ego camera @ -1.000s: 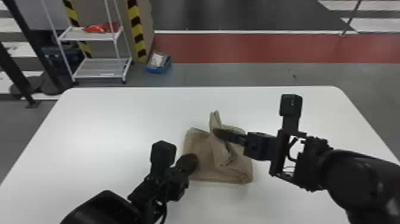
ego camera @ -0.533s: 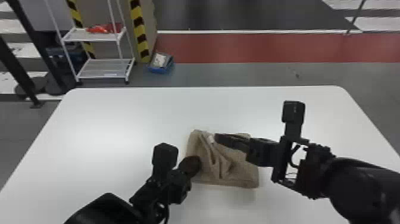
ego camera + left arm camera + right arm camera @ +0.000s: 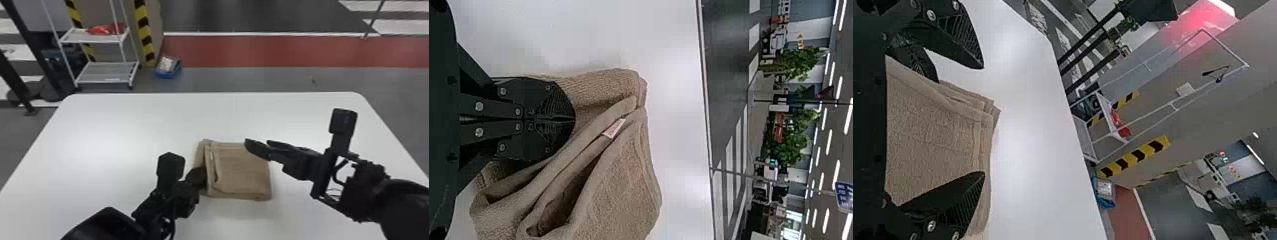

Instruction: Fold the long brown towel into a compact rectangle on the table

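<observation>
Where the towel's (image 3: 244, 169) left edge meets the left gripper (image 3: 196, 178), that gripper's fingertips are closed together and rest against the cloth; the left wrist view has them over the brown folds, tip to tip. Whether they pinch any cloth, I cannot tell. The right gripper (image 3: 258, 145) is released, its fingers (image 3: 955, 202) spread wide in the right wrist view, and in the head view it hangs at the towel's far right corner.

The towel lies near the middle of the table (image 3: 121, 127), folded in layers into a roughly square packet. Its right part looks fairly flat, while loose folds run along the left part, near the left gripper. In the left wrist view these folds stand open in ridges, with a small label (image 3: 614, 128) among them.

Beyond the table's far edge, on the left, stands a white rack (image 3: 107, 73) with a red item (image 3: 99, 30) on its upper shelf. Just right of the rack, a blue box (image 3: 168, 75) sits on the grey floor by a striped post (image 3: 146, 40). A red band (image 3: 261, 51) crosses the floor farther back, and past its white line lies a dark area (image 3: 255, 16).
</observation>
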Robot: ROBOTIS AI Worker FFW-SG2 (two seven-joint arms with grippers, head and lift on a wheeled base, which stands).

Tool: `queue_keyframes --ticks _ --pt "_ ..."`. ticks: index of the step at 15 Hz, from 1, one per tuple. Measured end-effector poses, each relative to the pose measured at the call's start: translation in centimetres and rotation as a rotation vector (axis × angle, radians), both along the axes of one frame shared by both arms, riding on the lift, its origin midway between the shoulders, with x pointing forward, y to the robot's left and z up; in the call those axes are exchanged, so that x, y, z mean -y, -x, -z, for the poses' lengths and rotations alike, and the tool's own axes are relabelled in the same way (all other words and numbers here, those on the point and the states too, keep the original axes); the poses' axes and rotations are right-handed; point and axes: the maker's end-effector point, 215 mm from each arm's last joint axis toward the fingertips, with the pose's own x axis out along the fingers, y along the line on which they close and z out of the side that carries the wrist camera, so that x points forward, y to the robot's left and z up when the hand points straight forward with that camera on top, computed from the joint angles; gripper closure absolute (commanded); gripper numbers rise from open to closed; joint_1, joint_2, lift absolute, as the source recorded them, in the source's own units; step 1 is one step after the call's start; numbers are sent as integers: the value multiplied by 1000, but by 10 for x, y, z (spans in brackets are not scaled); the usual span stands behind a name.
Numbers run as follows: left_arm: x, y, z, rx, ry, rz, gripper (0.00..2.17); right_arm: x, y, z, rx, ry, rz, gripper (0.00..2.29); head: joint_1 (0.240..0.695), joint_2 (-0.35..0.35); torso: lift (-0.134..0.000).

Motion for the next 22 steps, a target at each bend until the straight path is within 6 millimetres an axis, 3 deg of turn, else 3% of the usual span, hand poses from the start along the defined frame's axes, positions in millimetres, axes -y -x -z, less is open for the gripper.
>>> queue_keyframes --ticks 1,2,3,7,13,18,22 --pt "-1 -1 0 1 0 -2 1838 14 7 -1 9 15 8 768 695 -56 -123" --pt "-2 -1 -1 2 2 -4 1838 26 16 0 10 19 2 1625 695 -56 -123" --pt "-3 -2 -1 4 3 -6 1838 33 27 3 3 18 -12 2243 695 -75 -123" --pt "-1 -7 -7 14 8 -7 1838 50 74 20 -64 5 -78 2243 695 -104 -123" --pt "-1 -9 -9 14 16 -8 1838 40 130 46 -150 -47 -167 2243 695 -99 -123" --pt "1 -4 -9 10 19 -7 1838 49 131 67 -199 -12 -155 2243 695 -114 -123" --pt "3 0 -17 16 27 0 1838 30 121 92 -259 -33 -186 2243 695 -95 -123"
